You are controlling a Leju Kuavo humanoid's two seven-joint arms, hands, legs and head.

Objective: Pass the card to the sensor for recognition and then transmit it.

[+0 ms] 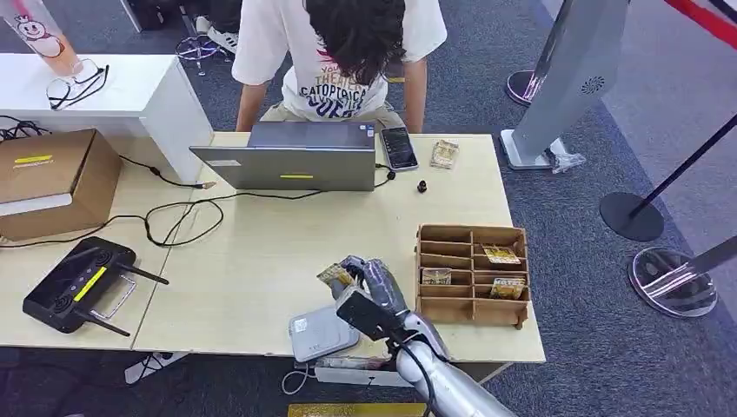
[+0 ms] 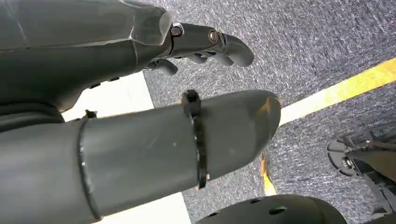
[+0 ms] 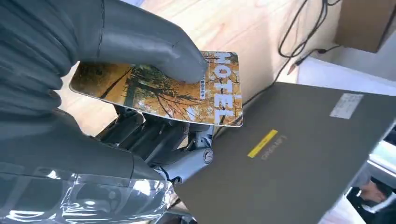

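Grey speckled carpet floor (image 1: 565,356) surrounds a pale wooden table (image 1: 261,278); a white counter (image 1: 130,87) stands beside it.

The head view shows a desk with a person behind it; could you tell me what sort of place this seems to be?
Probably a robot demo or test area. The right hand holds a card printed MOTEL, a wooden card rack stands on the table, and stanchion bases stand on grey carpet.

Glossy plastic card (image 3: 159,91), matt wood-look table (image 1: 261,261), cardboard organiser (image 1: 472,274), rough carpet (image 1: 608,347).
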